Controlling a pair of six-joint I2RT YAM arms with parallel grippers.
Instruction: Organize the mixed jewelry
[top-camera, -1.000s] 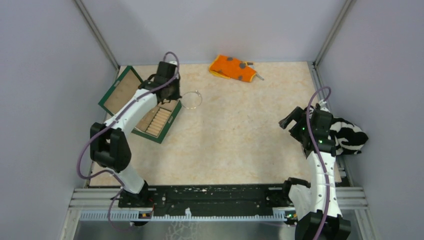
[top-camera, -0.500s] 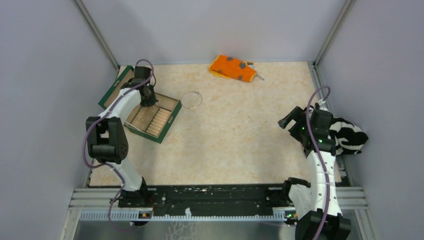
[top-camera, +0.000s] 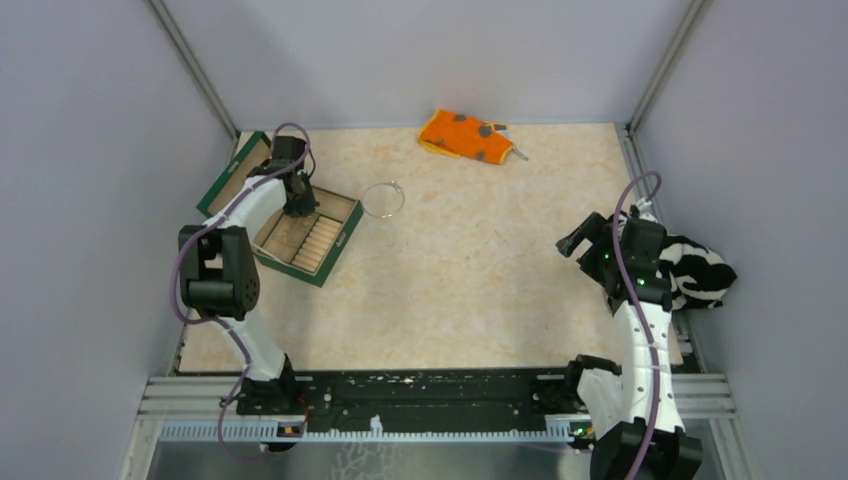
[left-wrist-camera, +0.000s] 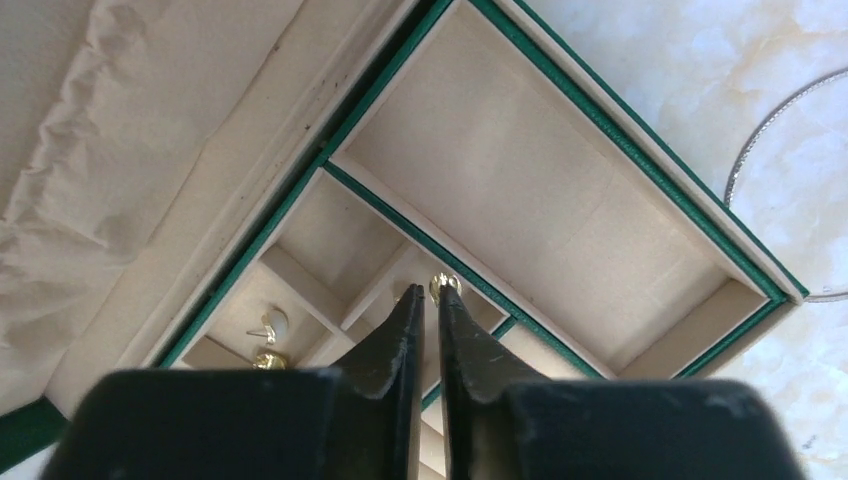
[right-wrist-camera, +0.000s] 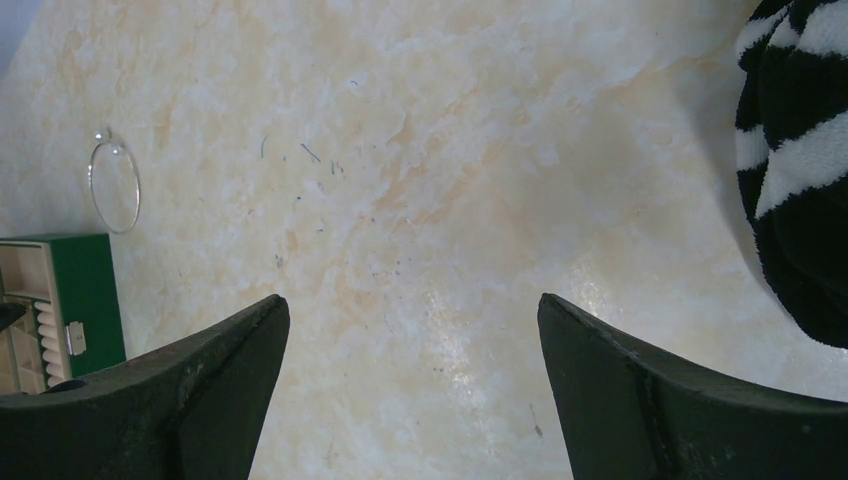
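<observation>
L pincer (left-wrist-camera: 430, 295) down in green box (left-wrist-camera: 650, 150), tiny gold bead (left-wrist-camera: 445, 285) at its tips; R pincer (right-wrist-camera: 410, 305) spread wide over bare desk (top-camera: 450, 280).

Top view: L pincer (top-camera: 298, 205) at upper left, over far end of open green box (top-camera: 340, 250). L wrist view: opening, still a thin slit, bead just let go at tips, above divider btwn small compartments and big bare one. Pearl stud (left-wrist-camera: 272, 322) plus another gold bit (left-wrist-camera: 265, 358) in small compartment at lower left. Wire bangle (top-camera: 382, 199) flat on desk just right of box, apart from it, arc of it (left-wrist-camera: 780, 130) at right edge of L wrist view. R pincer (top-camera: 585, 240) at mid right, nothing btwn fingers, beside striped cloth (top-camera: 700, 275). Bangle (right-wrist-camera: 114, 185) far off at upper left of R wrist view. Orange cloth (top-camera: 465, 135) at top centre by back wall.
</observation>
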